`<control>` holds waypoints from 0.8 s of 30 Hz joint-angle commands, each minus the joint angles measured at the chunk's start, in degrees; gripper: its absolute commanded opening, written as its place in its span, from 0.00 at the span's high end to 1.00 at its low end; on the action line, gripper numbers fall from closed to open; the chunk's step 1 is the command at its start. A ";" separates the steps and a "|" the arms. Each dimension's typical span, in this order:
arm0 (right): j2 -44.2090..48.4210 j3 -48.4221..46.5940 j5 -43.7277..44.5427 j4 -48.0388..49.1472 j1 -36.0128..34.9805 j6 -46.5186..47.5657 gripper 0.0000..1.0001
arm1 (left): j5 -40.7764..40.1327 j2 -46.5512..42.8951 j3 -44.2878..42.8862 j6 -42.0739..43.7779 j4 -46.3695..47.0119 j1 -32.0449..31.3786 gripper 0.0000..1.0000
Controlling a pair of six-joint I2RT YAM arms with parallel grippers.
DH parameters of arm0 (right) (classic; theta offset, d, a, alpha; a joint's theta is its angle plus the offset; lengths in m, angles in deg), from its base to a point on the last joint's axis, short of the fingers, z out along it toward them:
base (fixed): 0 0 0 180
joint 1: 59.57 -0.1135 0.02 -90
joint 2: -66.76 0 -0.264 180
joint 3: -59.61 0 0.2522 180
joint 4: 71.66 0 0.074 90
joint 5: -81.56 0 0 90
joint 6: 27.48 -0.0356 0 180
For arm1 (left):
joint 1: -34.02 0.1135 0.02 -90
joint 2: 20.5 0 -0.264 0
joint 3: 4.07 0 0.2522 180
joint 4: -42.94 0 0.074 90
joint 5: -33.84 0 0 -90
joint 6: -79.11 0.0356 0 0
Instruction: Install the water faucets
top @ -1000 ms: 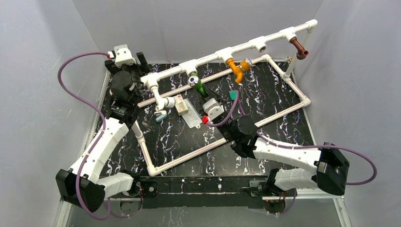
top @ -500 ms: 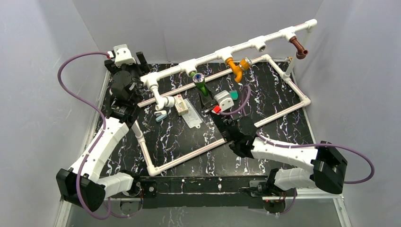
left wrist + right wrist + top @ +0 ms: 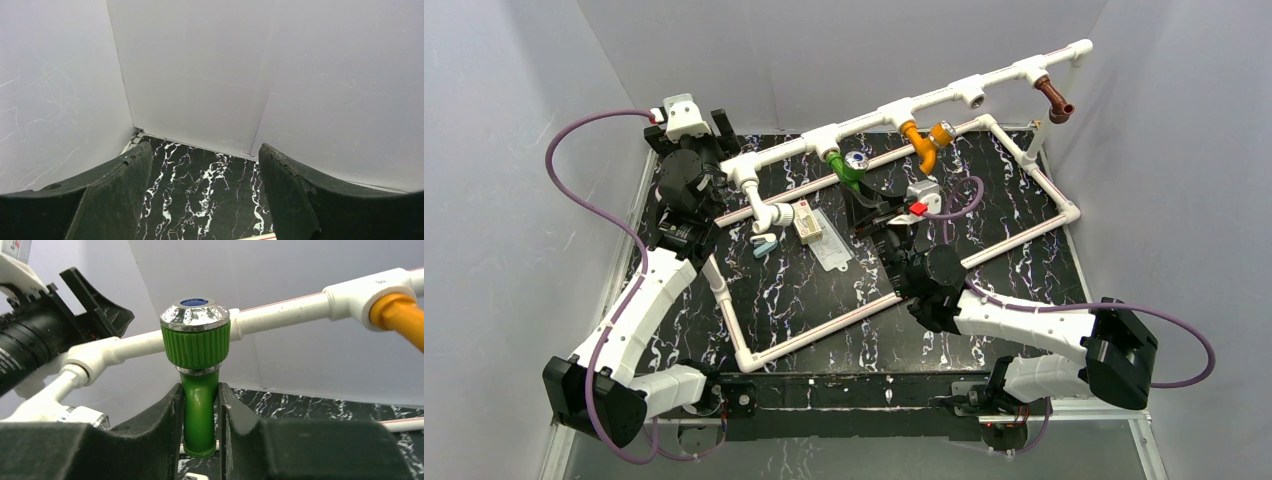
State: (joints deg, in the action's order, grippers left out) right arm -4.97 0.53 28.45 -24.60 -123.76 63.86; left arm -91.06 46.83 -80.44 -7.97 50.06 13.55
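Note:
The bright green faucet (image 3: 848, 172) hangs at the second tee socket of the long white pipe (image 3: 954, 96), its chrome-topped knob (image 3: 857, 159) to the right. My right gripper (image 3: 871, 197) is shut on its spout; in the right wrist view the fingers (image 3: 170, 415) pinch the green spout (image 3: 200, 412) below the knob (image 3: 195, 335). An orange faucet (image 3: 921, 143) and a brown faucet (image 3: 1054, 100) hang from sockets further right. A white faucet (image 3: 769, 215) sits at the pipe's left end. My left gripper (image 3: 721, 125) is open and empty at the back left, and the left wrist view (image 3: 202, 192) shows only table between its fingers.
A white pipe frame (image 3: 1024, 225) lies on the black marble table. Inside it are a small labelled box (image 3: 806, 222), a flat white tag (image 3: 831, 252) and a small pale teal piece (image 3: 764, 246). One tee socket (image 3: 974, 95) stands open. Grey walls close in on three sides.
My right gripper has turned the green faucet at the tee socket. Its knob swung from the left side to the right. The left arm has not moved.

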 commanded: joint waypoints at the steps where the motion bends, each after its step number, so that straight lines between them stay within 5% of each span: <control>1: -0.98 -3.61 3.77 -5.44 1.60 -12.93 0.99 | 0.01 3.07 7.24 -0.20 -19.07 -0.63 0.25; 24: 1.32 -8.70 3.22 -20.70 1.60 -53.11 0.99 | 0.43 2.19 7.50 -0.19 -19.06 -0.62 0.25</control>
State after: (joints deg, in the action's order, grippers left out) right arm -2.50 -4.28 34.13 -41.89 -122.93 21.74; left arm -91.12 46.72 -80.40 -7.95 50.37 13.73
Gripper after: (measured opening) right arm 0.344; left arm 0.752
